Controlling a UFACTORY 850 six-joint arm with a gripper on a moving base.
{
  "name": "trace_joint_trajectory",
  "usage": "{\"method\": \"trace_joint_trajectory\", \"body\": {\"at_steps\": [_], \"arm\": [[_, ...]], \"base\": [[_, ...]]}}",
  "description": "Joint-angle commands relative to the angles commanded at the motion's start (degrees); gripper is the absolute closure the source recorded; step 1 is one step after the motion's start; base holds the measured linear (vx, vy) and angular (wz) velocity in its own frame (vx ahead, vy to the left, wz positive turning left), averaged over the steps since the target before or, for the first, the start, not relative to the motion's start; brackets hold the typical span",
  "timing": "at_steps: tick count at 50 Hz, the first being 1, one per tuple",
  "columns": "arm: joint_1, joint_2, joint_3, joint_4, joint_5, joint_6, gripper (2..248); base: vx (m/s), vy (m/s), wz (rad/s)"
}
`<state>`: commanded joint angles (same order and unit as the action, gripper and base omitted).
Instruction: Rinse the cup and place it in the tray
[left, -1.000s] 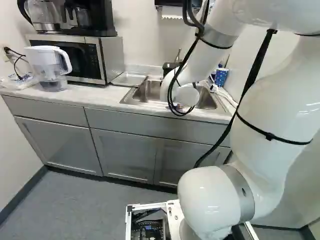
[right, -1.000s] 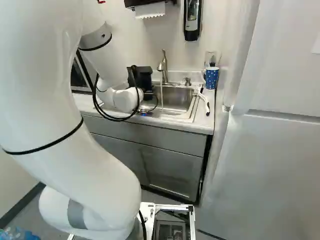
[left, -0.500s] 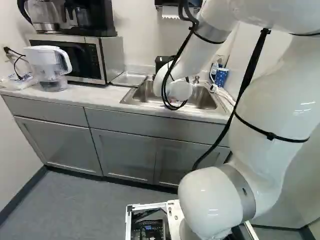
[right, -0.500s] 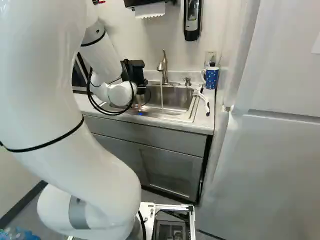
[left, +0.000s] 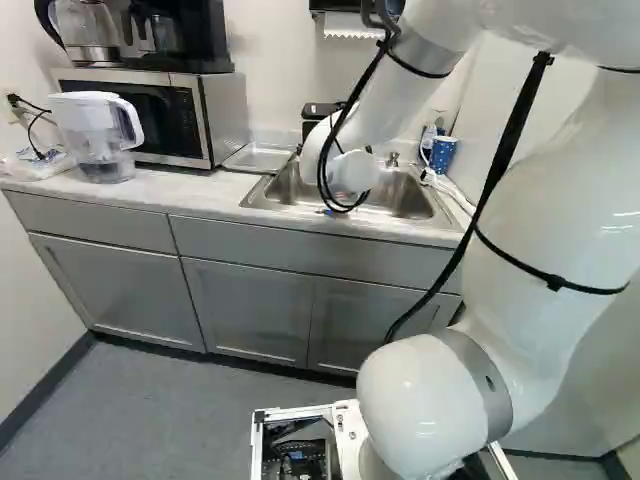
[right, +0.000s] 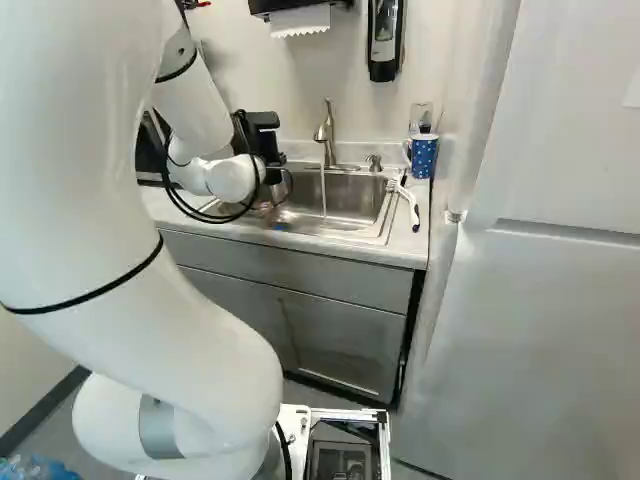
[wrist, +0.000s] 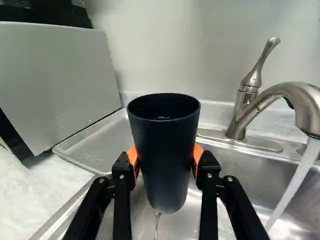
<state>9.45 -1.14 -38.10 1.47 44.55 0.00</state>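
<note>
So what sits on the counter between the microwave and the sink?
The tray lies between the microwave and the sink; the left base view shows it.

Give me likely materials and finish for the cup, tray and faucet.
Cup: probably plastic, matte; evenly dark, smooth wall with only soft highlights. Coated metal possible.
Tray: likely metal, satin; grey with a dull sheen, though grey plastic can't be ruled out.
Faucet: metal, brushed look; silvery, with soft-edged highlights along the spout.
</note>
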Motion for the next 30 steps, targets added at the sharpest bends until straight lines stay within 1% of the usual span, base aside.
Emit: {"method": "trace_joint_trajectory", "body": {"at_steps": [12,18,23,30], "arm": [[1.6,-0.5,-0.5,0.0,0.0,0.0,127],[1.8,-0.5,-0.5,0.0,0.0,0.1,127],[1.8,-0.5,-0.5,0.0,0.0,1.8,127],[1.8,-0.5,-0.5,0.0,0.0,5.6,127]], "base": [[0.0,0.0,0.0],[0.0,0.0,0.0],[0.0,0.0,0.0],[0.0,0.0,0.0]]}}
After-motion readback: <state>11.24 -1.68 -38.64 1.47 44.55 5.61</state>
